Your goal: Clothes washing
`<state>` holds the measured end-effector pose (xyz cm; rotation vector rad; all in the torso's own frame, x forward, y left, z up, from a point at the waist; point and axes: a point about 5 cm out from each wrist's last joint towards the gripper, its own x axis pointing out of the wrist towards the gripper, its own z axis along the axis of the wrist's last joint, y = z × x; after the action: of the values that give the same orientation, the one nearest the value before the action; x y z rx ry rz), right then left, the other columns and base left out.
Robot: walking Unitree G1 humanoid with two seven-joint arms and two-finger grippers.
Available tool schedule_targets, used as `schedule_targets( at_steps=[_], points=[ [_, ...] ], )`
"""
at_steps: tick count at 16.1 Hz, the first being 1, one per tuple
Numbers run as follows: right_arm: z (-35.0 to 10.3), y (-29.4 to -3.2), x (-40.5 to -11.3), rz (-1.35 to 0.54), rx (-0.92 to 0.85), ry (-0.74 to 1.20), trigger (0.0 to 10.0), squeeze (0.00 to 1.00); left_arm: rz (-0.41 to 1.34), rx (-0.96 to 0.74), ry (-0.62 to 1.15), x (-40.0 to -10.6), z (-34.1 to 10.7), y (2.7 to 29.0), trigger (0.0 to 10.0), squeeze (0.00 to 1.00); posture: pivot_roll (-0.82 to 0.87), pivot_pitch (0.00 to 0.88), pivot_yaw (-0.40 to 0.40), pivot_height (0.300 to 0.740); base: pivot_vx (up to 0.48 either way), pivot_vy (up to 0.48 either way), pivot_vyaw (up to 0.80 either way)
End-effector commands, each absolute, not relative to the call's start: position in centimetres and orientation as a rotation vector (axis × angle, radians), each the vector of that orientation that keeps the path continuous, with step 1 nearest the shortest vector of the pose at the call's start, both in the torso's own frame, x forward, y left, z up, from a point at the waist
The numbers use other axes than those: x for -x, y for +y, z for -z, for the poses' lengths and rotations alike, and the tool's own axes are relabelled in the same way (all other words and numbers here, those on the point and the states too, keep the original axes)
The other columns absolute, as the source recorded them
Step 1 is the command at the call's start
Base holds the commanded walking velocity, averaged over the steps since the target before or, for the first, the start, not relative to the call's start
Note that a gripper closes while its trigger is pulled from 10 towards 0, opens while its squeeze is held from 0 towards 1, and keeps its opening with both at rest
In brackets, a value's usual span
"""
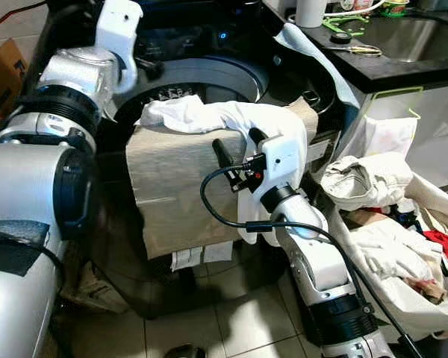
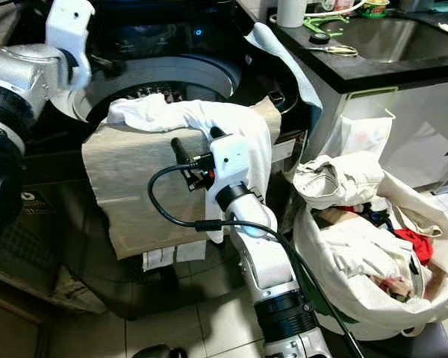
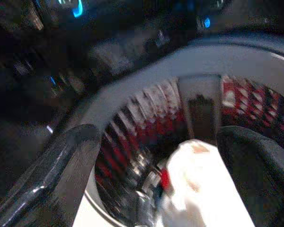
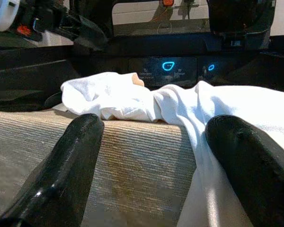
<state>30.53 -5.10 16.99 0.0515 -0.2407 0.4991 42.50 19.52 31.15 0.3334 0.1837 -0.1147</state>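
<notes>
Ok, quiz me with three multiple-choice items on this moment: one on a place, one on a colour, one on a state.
1. Where does the white garment lie?
A. on the floor
B. over the washer rim, on the beige cloth
C. in the sink

2. What colour is the item showing in the laundry bag at its right?
A. red
B. green
C. yellow

3. How is the right gripper?
A. shut on the garment
B. open
C. shut, holding nothing

Answers: 1 B, it drapes across the rim. 2 A, red fabric shows. 3 B, its fingers stand apart.
</notes>
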Motion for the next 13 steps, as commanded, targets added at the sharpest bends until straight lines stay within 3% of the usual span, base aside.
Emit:
schedule_targets(
  at_steps=[1, 6, 8, 10, 13],
  points=[
    [-16.9, -5.4, -31.0, -0.463, -0.042, -0.232, 10.0, 0.00, 0.134, -0.401, 0.078, -42.6, -32.8, 18.9, 10.0, 0.00, 0.04, 0.000, 0.068, 0.740, 0.000, 0.000, 0.00],
    [-17.8, -6.3, -30.8, -0.475, -0.013, -0.244, 10.0, 0.00, 0.212, -0.528, 0.087, -42.1, -30.9, 19.7, 10.0, 0.00, 0.07, 0.000, 0.031, 0.740, 0.000, 0.000, 0.00],
    [-19.4, -6.6, -29.5, -0.532, -0.015, -0.306, 10.0, 0.00, 0.086, -0.547, 0.055, -41.3, -31.0, 22.3, 10.0, 0.00, 0.08, 0.000, 0.012, 0.740, 0.000, 0.000, 0.00],
    [-20.2, -6.3, -28.6, -0.612, -0.028, -0.330, 10.0, 0.00, 0.019, -0.566, 0.025, -40.8, -30.4, 23.0, 10.0, 0.00, 0.07, 0.000, 0.013, 0.740, 0.000, 0.000, 0.00],
    [-17.4, -7.5, -28.7, -0.650, -0.140, -0.152, 10.0, 0.00, -0.061, -0.647, -0.057, -39.5, -26.8, 22.8, 10.0, 0.00, 0.07, 0.000, 0.015, 0.740, 0.000, 0.000, 0.00]
  ],
)
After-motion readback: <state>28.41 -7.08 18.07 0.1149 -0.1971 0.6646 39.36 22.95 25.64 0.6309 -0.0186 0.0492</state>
